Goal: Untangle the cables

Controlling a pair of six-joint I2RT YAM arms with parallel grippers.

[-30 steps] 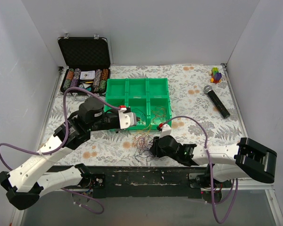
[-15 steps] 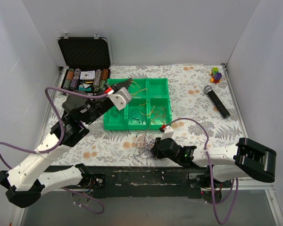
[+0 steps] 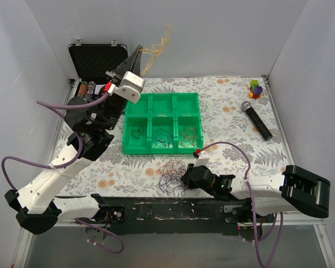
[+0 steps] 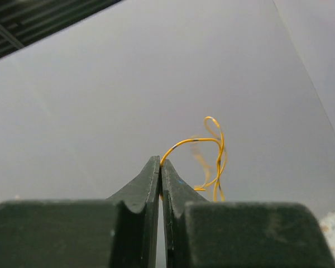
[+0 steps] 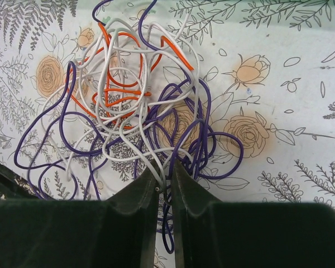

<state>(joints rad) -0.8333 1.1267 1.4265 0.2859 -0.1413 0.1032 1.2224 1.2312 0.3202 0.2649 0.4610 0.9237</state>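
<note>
Green six-compartment tray (image 3: 162, 95), mid-table, was recorded with thin coils in its three near compartments; markings inside the open black case (image 3: 98, 59) behind it to the left were too small to be read. Tangle of cables (image 5: 134, 106), white, purple and orange, was found just before the tray, its right edge between the almost-closed jaws of the right gripper (image 5: 165, 170), a grip not being determinable. One orange cable (image 4: 216, 151) was pinched in the closed left gripper (image 4: 160, 165), raised above the case.

Bright, even, diffuse light fills the white enclosure, leaving only faint soft shadows on the table (image 3: 229, 111). Beyond the left fingers (image 4: 151, 184) the wire (image 4: 219, 151) is partly blurred. Cables (image 5: 156, 120) ahead of the right fingers (image 5: 145, 190) look sharp. Both finger pairs are dark and soft.
</note>
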